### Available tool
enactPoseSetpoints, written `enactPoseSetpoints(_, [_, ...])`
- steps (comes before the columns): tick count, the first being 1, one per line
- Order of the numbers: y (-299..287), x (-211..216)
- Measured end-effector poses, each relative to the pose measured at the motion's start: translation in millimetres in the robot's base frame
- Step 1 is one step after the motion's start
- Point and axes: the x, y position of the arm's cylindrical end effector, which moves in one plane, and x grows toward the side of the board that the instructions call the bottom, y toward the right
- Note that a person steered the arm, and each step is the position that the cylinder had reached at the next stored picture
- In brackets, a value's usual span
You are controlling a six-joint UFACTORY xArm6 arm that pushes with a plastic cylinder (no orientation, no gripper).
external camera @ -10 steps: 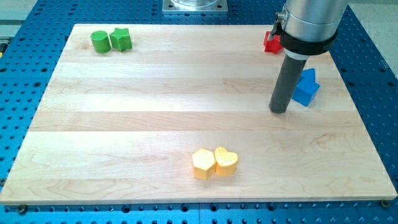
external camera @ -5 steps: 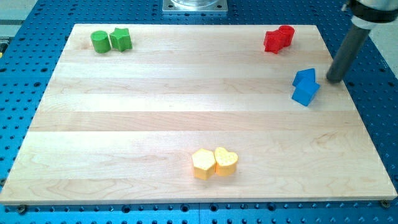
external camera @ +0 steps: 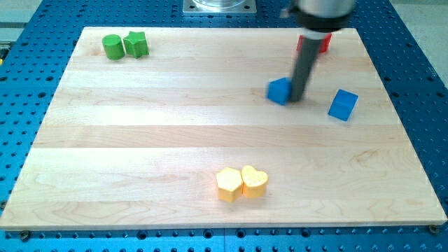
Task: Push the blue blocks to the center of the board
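Two blue blocks lie on the wooden board (external camera: 175,119). One small blue block (external camera: 279,90) sits right of the board's middle, near the top. My tip (external camera: 296,97) touches its right side. A blue cube (external camera: 343,104) stands apart, further to the view's right. The rod is blurred with motion.
Two red blocks (external camera: 315,43) sit at the top right, partly hidden behind the rod. A green cylinder (external camera: 111,47) and a green star-like block (external camera: 136,44) sit at the top left. A yellow hexagon (external camera: 229,184) and a yellow heart (external camera: 255,181) touch near the bottom.
My tip swung from the board's right edge to the left and pushed one blue block leftward, away from the blue cube. The cube stayed put.
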Motion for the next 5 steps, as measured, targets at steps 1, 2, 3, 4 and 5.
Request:
enactPoseSetpoints(1, [53.2,-11.1])
enactPoseSetpoints(2, [150.9,-23.6])
enactPoseSetpoints(3, [162.5,15.0])
enactPoseSetpoints(4, [128.5,51.1])
enactPoseSetpoints(5, [72.4,48.9])
